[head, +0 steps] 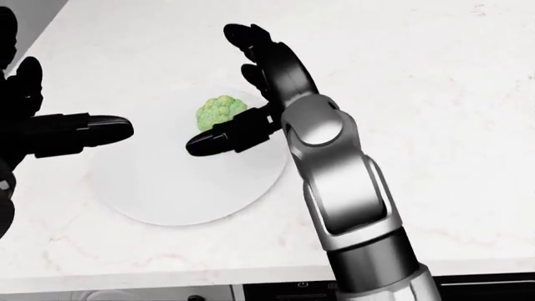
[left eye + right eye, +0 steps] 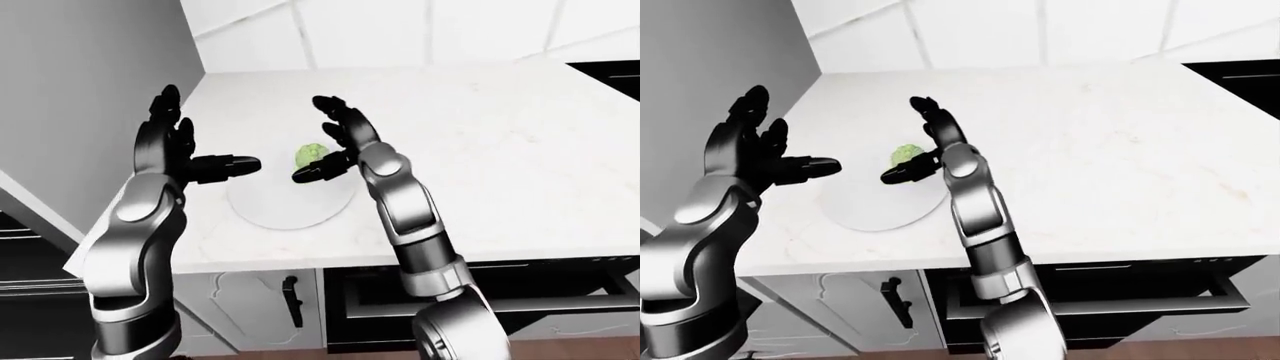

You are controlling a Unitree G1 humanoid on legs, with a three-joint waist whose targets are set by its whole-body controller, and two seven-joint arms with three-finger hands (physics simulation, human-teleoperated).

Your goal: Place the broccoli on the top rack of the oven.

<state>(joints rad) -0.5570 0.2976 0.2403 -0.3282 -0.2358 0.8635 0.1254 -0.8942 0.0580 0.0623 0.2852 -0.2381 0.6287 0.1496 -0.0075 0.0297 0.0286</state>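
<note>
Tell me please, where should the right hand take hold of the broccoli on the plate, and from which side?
Probably around the rounded floret head of the broccoli, from its right side in the head view. It lies small and lumpy on the white plate, with no stalk showing. The right hand is open beside it already, thumb below it and fingers above, so closing them would pinch it.

White round plate (image 1: 167, 194) on pale marble counter (image 1: 434, 94), tiled wall (image 2: 420, 30)
</note>
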